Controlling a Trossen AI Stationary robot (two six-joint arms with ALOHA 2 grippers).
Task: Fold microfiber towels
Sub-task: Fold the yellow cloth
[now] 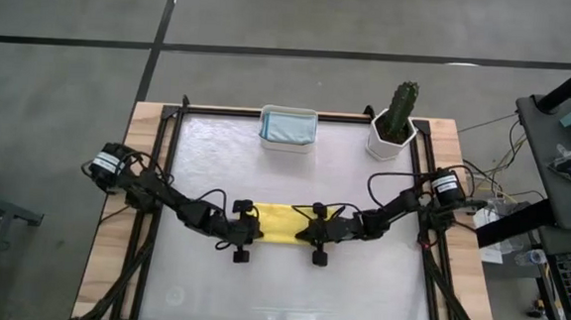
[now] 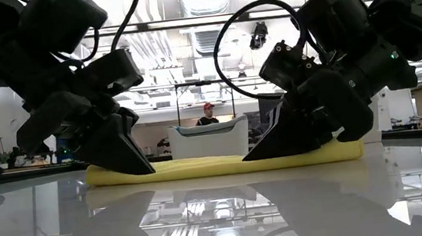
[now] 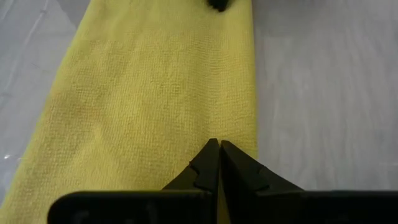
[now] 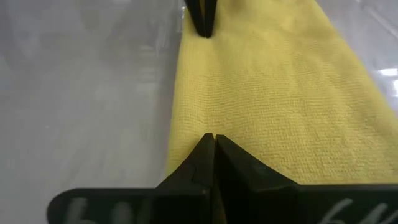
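Your glossy white table [image 1: 288, 279] sits on a grey concrete floor, with an open workshop and 1 person [image 2: 207, 115] beyond it. At the far edge stand a white tub [image 1: 287, 142] holding a pale blue cloth [image 1: 288, 125] and a potted cactus [image 1: 397, 122]. Mid-table, the yellow towel [image 1: 280, 223] lies in a folded strip, left gripper [image 1: 253, 225] and right gripper [image 1: 308, 228] resting on it, jaws closed.

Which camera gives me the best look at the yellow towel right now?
The high view: it shows the yellow towel as a folded strip under the left gripper and right gripper. Low view shows only its edge. The wrist views show close-up weave beyond shut fingers.
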